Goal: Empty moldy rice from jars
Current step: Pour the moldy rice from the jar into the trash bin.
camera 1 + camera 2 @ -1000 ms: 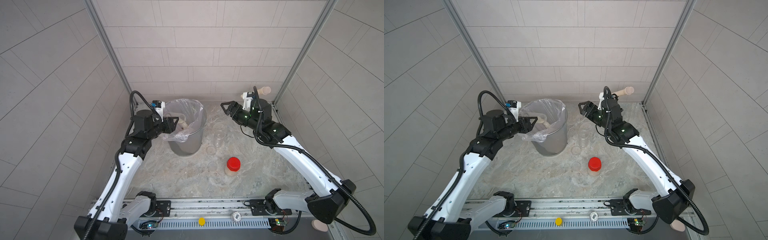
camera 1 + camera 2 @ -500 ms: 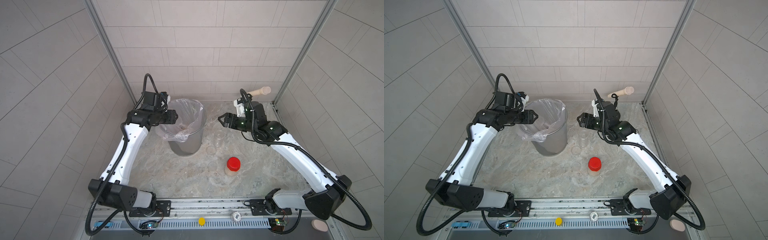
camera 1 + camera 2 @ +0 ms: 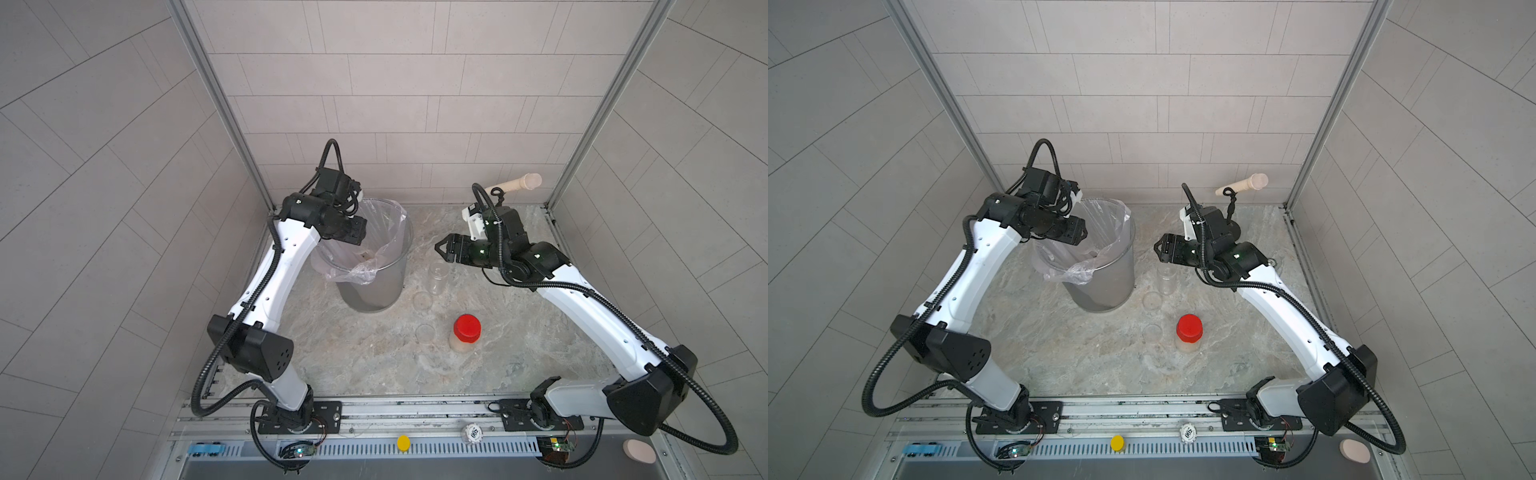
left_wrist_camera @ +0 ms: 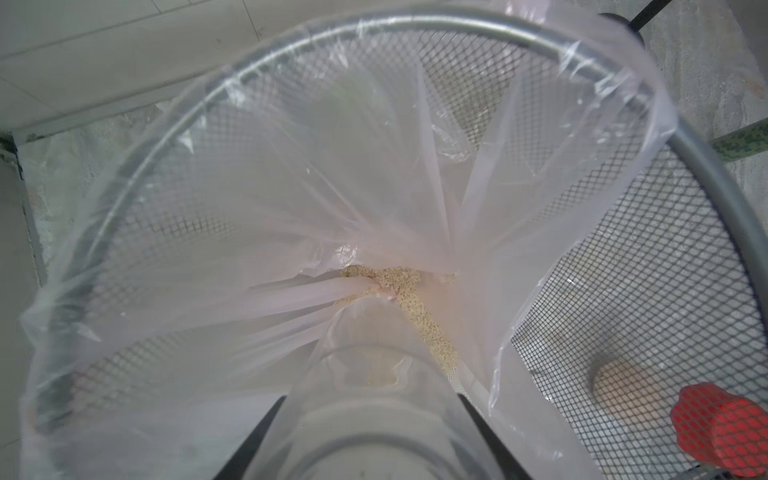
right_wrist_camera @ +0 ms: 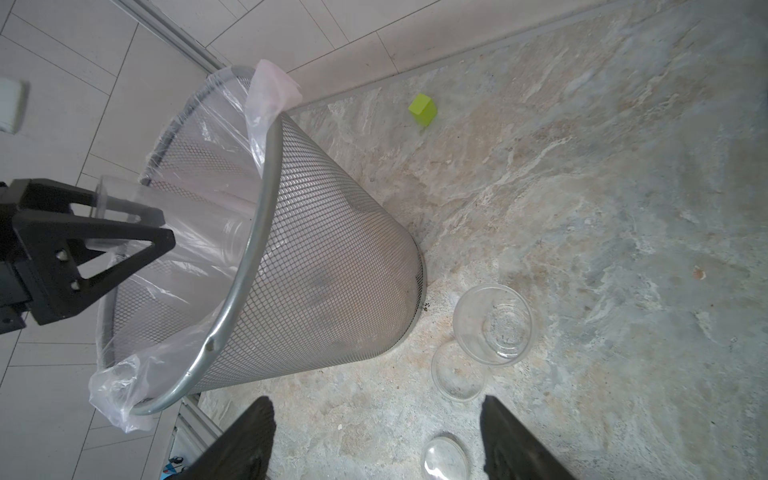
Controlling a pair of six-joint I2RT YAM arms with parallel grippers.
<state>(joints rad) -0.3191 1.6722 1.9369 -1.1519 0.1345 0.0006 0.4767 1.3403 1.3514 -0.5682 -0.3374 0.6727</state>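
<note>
Jar with red screw lid (image 3: 465, 334) sitting nearest on marbled counter (image 3: 365, 357), sealed, beige moldy rice (image 3: 461, 345) inside. Two clear round lids (image 3: 424, 332) lying flat beside open, empty clear jar (image 3: 437, 277). Right fingers (image 5: 249, 444), spread and holding nothing, now hovering near it after dropping from rear wall. Beyond, left fingers (image 5: 91, 245) clamping third clear jar (image 4: 374, 415), freshly swung up and tipped into mesh metal bin (image 3: 374, 291). Grainy dumped rice (image 4: 399, 291) now lying in crinkled plastic liner (image 4: 291, 208). Two jars seemingly done, one remaining.
</note>
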